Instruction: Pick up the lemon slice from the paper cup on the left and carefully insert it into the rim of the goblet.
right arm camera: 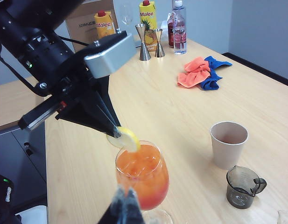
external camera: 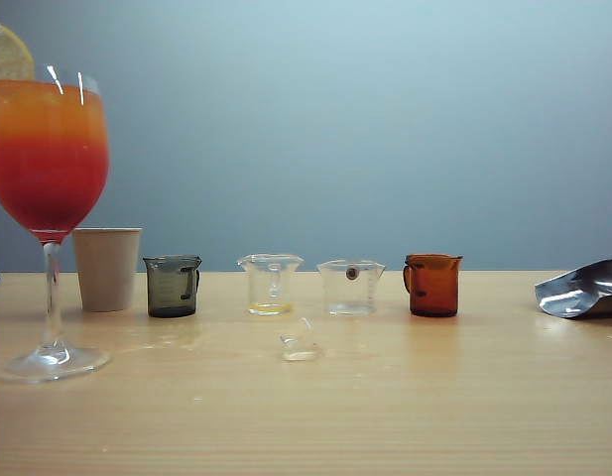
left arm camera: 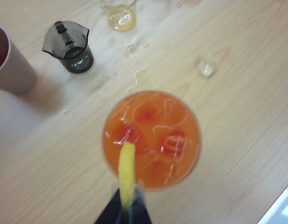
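Left gripper: seen whole only in the right wrist view (right arm camera: 116,133), fingers clamped on the lemon slice (right arm camera: 126,139) at the goblet's rim; in its own wrist view only the dark fingertips (left arm camera: 127,212) show at the frame edge.
Lemon slice: edge-on over the near rim of the goblet (left arm camera: 152,139) in the left wrist view; cut off at the corner in the exterior view (external camera: 8,52); whether it is seated on the rim is not clear.
Goblet: stem only in the exterior view (external camera: 50,159), foot there and partly in the right wrist view; ice cubes only from above.
Paper cup: behind the goblet (external camera: 107,268), beside the dark grey-green beaker (external camera: 173,286).
Right gripper: only blurred dark tips (right arm camera: 125,207), close together, just before the goblet.
Far table end: juice cartons (right arm camera: 148,18), jiggers (right arm camera: 144,43), cloths (right arm camera: 200,72), right wrist view only.
Exterior only: orange-brown beaker (external camera: 432,285), foil pouch (external camera: 583,290).
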`<state>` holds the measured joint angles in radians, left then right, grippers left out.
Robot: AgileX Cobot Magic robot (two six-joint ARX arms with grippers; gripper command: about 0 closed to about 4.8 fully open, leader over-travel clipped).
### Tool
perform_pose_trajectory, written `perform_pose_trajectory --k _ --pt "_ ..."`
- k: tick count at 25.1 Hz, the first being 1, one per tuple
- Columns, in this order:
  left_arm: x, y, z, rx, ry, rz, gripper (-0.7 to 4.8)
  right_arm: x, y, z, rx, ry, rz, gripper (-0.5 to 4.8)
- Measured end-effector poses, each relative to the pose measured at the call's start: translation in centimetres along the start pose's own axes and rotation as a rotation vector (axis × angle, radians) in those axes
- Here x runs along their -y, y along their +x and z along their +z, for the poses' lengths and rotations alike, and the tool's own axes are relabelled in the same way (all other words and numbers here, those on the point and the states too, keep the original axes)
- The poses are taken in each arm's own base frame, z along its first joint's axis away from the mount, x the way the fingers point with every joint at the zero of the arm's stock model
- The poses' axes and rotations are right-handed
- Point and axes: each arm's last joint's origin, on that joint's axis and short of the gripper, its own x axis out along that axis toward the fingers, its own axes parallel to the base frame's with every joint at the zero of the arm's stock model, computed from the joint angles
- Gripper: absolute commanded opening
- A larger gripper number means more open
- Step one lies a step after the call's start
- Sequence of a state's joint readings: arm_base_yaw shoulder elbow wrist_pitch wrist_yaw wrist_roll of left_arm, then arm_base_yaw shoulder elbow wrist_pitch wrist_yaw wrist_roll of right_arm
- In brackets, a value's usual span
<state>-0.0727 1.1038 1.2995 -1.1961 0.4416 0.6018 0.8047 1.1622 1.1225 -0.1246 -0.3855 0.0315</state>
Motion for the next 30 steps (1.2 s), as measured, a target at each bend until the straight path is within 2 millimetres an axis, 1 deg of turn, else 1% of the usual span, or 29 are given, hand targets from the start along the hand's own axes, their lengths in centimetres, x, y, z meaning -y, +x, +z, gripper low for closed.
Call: perform_pose_trajectory --k 22,25,26,27,30 --pt "-0.06 0.22 -0.10 -0.002 -0.001 -0.001 -0.03 0.01 0.00 0.00 0.000 0.000 0.000 -0.06" --pt "-0.07 0.22 -0.09 -0.001 0.000 -0.001 0.95 0.01 0.00 0.00 0.000 0.000 0.000 -0.06" --pt "-0.07 0.22 -0.09 -0.001 0.000 0.000 1.17 0.01 0.00 0.00 0.000 0.000 0.000 -0.06" --pt "-0.07 0.22 -0.09 -0.001 0.000 0.000 1.28 0.01 0.00 0.00 0.000 0.000 -0.001 -0.06" --pt "-0.08 0.22 -0.08 0.000 0.000 0.000 1.31 0.01 0.00 0.00 0.000 0.000 0.000 -0.06"
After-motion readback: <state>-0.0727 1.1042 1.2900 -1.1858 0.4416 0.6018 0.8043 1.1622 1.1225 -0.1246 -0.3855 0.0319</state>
